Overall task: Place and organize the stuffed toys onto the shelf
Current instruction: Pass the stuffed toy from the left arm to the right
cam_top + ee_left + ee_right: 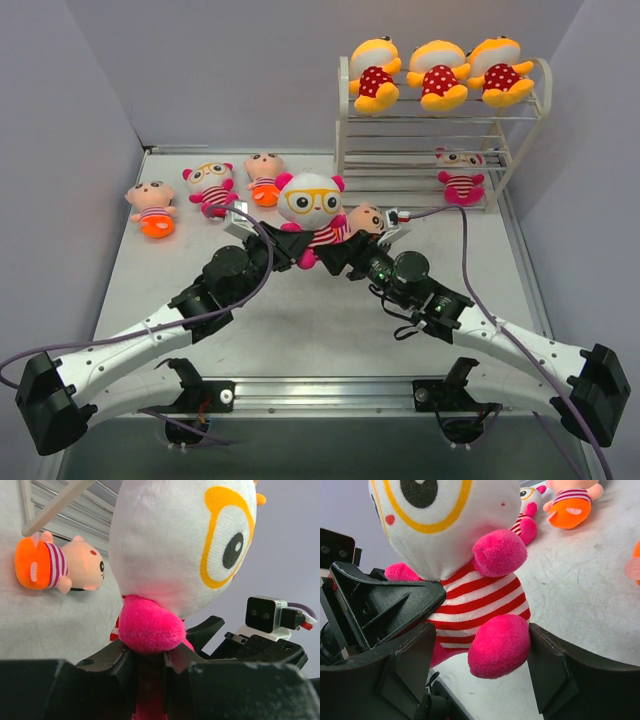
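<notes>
A white-faced, pink-striped stuffed toy with yellow glasses (311, 203) is held upright above the table's middle. My left gripper (288, 250) is shut on its side, just under the head. My right gripper (347, 252) is open, its jaws on either side of the toy's pink foot (500, 645). The white wire shelf (352, 130) stands at the back right. Three yellow-orange polka-dot toys (437, 75) sit on its top tier. Another pink-striped toy (460, 176) sits on a lower tier.
On the table lie a peach-faced toy (152, 208) at far left, a glasses toy (212, 187), a peach-faced toy (264, 178), and another peach-faced toy (366, 217) just behind the grippers, which also shows in the left wrist view (65, 567). Grey walls enclose the table.
</notes>
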### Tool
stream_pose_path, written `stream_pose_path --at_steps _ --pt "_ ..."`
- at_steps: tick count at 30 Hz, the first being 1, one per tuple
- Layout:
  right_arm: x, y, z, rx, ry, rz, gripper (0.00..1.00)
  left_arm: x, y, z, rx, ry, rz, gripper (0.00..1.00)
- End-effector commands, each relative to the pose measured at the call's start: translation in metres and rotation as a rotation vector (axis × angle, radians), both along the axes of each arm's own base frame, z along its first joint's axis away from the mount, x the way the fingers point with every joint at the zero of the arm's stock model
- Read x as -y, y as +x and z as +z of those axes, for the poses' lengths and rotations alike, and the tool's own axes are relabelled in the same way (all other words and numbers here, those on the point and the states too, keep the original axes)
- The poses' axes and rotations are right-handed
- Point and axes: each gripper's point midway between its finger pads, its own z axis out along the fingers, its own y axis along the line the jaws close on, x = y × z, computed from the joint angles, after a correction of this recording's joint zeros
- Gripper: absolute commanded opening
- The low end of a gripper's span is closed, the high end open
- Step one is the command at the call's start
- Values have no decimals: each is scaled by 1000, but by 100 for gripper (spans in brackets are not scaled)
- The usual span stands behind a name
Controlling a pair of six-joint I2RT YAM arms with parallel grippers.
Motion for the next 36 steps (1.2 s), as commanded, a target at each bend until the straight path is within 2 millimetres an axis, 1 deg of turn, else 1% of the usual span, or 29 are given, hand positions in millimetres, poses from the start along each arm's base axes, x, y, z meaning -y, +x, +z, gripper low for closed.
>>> stream_pose_path --at_steps 1,2,5,6,8,9,10,11,12,14,15,17,18,20,21,22,23,24,25,26,28,29,30,31,32,33,34,35,36 --pt "-4 4 26 21 70 -20 69 6 -1 18 58 -12 -4 7" --pt "-4 4 24 14 69 -23 68 8 -1 17 57 -9 -7 7" --pt "-2 7 20 2 56 -40 60 12 -3 17 62 -1 -16 8" --pt "-1 8 17 -4 45 -50 55 13 -4 17 63 2 -21 8" --pt "1 8 15 -10 32 -58 50 13 -3 14 59 11 -18 8" --pt "3 8 12 -11 15 -63 42 12 -3 12 58 14 -15 9" --pt "5 9 12 -12 7 -71 38 12 -3 11 58 20 -12 10" --pt "6 9 10 -17 -2 -75 35 11 -3 10 57 24 -11 12" --pt "8 9 6 -26 -23 -77 29 11 -3 10 64 33 -12 14" --pt "11 9 -1 -35 -56 -84 24 11 -3 9 73 50 -12 20" --pt "12 8 -2 -38 -64 -83 18 11 -3 6 69 67 -14 22" --pt "17 9 -9 -44 -101 -94 12 10 -3 6 76 89 -13 28" --pt "19 9 -10 -47 -110 -98 7 9 -3 6 79 95 -14 33" --pt "26 10 -18 -56 -146 -105 3 6 -3 4 80 119 -10 38" --pt "32 13 -19 -59 -150 -119 0 3 -2 4 78 126 -1 44" --pt "35 15 -21 -63 -155 -121 0 0 -1 1 71 150 6 48" --pt "41 16 -27 -72 -179 -125 0 -4 -1 3 76 152 12 51" --pt "49 20 -28 -77 -180 -136 0 -7 1 5 80 156 17 54" --pt "54 23 -30 -83 -187 -140 0 -11 4 4 86 169 13 62" --pt "59 24 -36 -96 -209 -141 0 -15 6 5 91 172 10 65" --pt "73 30 -38 -105 -228 -161 0 -26 14 3 79 178 -6 70" --pt "79 29 -43 -119 -252 -169 0 -31 17 3 77 177 -9 71" --pt "84 30 -40 -103 -270 -175 0 -36 19 -2 63 186 -9 71" --pt "90 33 -40 -102 -281 -193 0 -41 17 1 65 177 -24 73" --pt "96 32 -43 -111 -307 -201 0 -55 26 -1 56 183 12 73" --pt "101 35 -41 -103 -326 -211 0 -63 28 -5 43 202 22 73" --pt "109 39 -42 -109 -339 -234 0 -71 28 -3 44 206 32 74" --pt "114 40 -47 -122 -360 -242 0 -87 36 -5 33 216 58 75" --pt "119 41 -48 -125 -369 -248 0 -94 35 -15 1 252 47 76"
